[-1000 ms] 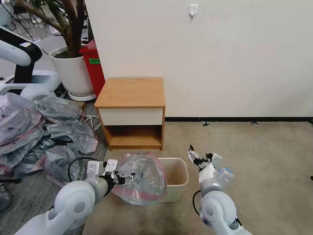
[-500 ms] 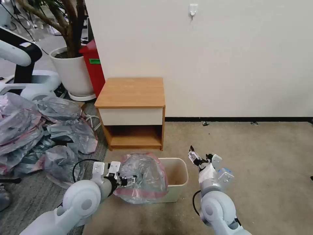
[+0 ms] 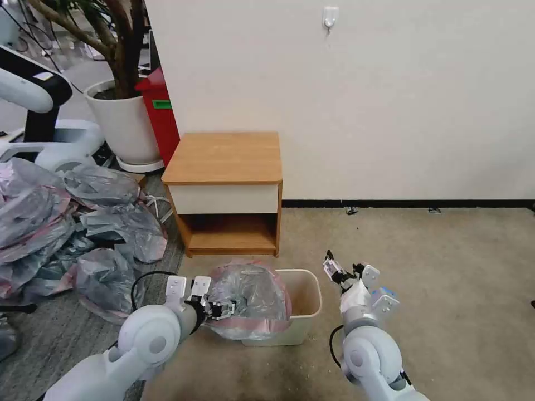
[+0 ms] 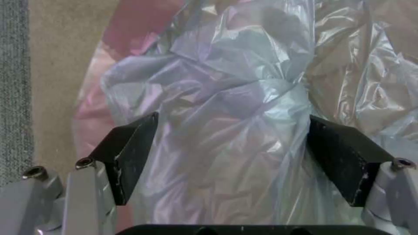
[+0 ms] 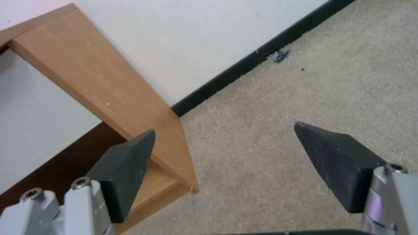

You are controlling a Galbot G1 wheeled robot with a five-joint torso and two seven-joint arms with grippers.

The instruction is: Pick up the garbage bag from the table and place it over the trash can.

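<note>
- Plastic garbage bag point(image 3: 251, 301) has moved right since a second ago, now draped over the trash can's point(image 3: 305, 312) left half.
- Left gripper point(image 3: 223, 309): jaws apart, bag between; right gripper point(image 3: 334, 267) idle, spread.

We see two arms with glossy white, rounded shells and grey joint discs. The left arm point(image 3: 142, 342) carries a black cable looping near its wrist, and white square brackets stand by the left gripper point(image 3: 223, 308). The right arm point(image 3: 368, 351) has a white forearm, a blue-tinted patch near the wrist and a black cable at its elbow. The right gripper point(image 5: 224, 163) has matt black wedge-shaped fingers point(image 5: 339, 163) on silver-grey mounts with dark socket screws; the left gripper's fingers point(image 4: 128, 153) match.
</note>
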